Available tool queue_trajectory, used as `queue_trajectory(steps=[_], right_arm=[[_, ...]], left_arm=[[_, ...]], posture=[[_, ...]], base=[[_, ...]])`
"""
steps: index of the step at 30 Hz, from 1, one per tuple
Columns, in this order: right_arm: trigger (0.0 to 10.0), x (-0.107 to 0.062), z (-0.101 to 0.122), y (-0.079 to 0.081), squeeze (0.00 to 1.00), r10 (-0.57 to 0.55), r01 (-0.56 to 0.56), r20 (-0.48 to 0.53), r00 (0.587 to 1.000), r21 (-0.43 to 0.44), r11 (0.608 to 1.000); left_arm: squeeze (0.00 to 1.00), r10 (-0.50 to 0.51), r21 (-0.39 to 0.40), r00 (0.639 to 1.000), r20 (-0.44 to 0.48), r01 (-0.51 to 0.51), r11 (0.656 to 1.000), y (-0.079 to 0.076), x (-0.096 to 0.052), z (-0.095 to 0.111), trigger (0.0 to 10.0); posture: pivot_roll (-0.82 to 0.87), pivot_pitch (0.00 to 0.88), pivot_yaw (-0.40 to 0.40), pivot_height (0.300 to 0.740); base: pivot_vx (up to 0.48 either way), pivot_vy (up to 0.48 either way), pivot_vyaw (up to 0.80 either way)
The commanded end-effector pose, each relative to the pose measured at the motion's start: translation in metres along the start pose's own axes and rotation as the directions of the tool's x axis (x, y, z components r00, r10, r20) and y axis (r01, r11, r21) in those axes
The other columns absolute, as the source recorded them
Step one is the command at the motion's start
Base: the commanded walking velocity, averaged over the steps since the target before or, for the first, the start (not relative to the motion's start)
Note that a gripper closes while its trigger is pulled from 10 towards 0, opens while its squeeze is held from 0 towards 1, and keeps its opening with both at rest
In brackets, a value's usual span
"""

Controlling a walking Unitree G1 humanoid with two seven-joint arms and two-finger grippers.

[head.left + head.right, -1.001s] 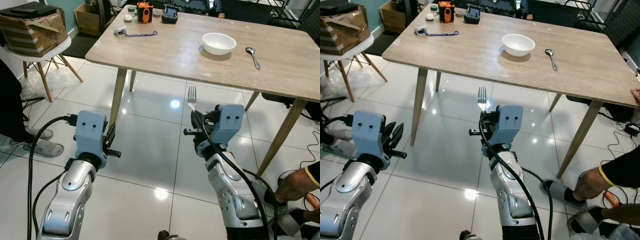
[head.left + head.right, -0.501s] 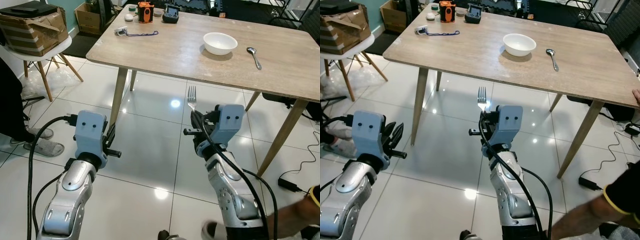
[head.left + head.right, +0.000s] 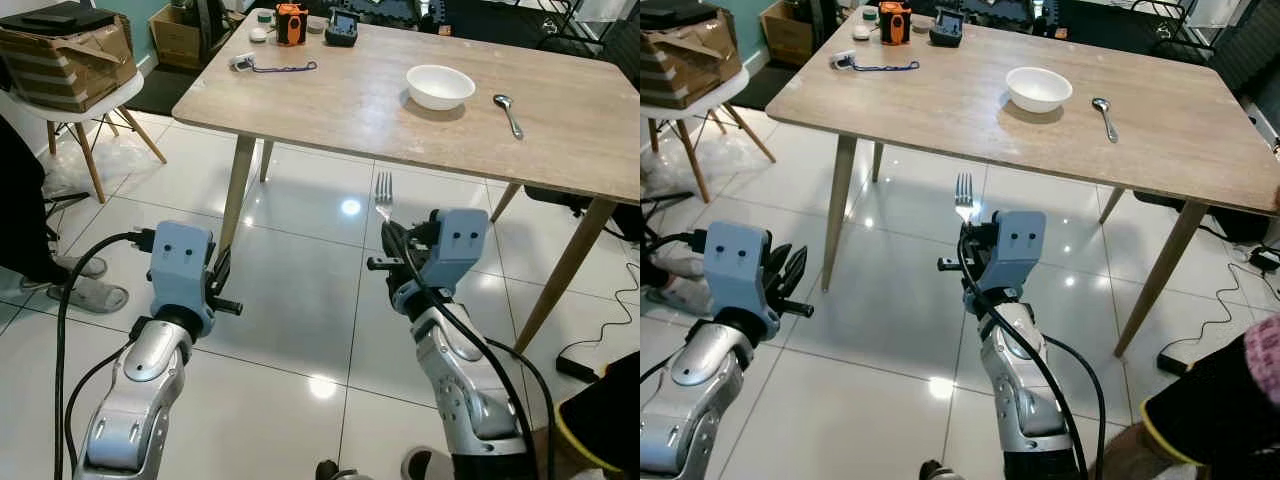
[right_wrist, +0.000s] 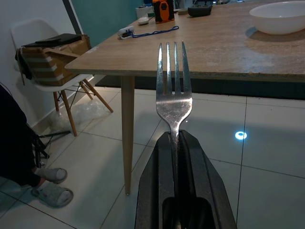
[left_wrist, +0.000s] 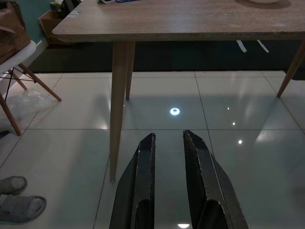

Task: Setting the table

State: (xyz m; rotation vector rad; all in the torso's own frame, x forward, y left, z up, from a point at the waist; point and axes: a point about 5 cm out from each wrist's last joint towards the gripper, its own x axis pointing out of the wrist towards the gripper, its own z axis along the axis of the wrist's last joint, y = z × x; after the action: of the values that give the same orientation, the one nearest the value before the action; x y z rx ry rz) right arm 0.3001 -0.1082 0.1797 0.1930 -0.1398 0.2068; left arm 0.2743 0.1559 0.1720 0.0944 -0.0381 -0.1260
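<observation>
While the left gripper hangs empty over the floor tiles, fingers slightly parted, the right gripper clamps a fork, tines upright, short of the wooden table. Farther off on the table, a white bowl sits left of a spoon.

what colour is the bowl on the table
White. The bowl sits on the wooden table beside a spoon; clearest in the left eye view.
</observation>
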Motion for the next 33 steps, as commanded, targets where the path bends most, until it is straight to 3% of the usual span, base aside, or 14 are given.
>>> queue_trajectory(steps=[1, 33], right_arm=[[10.0, -0.0007, -0.0015, -0.0015, 0.0, -0.008, 0.008, -0.001, 1.0, -0.005, 1.0], [10.0, -0.0006, -0.0017, -0.0007, 0.0, -0.007, 0.007, -0.001, 1.0, -0.002, 1.0]], left_arm=[[0.0, 0.002, 0.004, 1.0, -0.03, -0.002, 1.0, 0.0001, -0.0018, -0.0065, 10.0], [0.0, 0.003, 0.007, 1.0, -0.031, -0.003, 1.0, 0.0009, -0.002, -0.0067, 10.0]], posture=[[0.02, 0.078, 0.015, 0.74], [0.02, 0.077, 0.017, 0.74]], base=[[0.0, 0.0, 0.0], [0.0, 0.0, 0.0]])
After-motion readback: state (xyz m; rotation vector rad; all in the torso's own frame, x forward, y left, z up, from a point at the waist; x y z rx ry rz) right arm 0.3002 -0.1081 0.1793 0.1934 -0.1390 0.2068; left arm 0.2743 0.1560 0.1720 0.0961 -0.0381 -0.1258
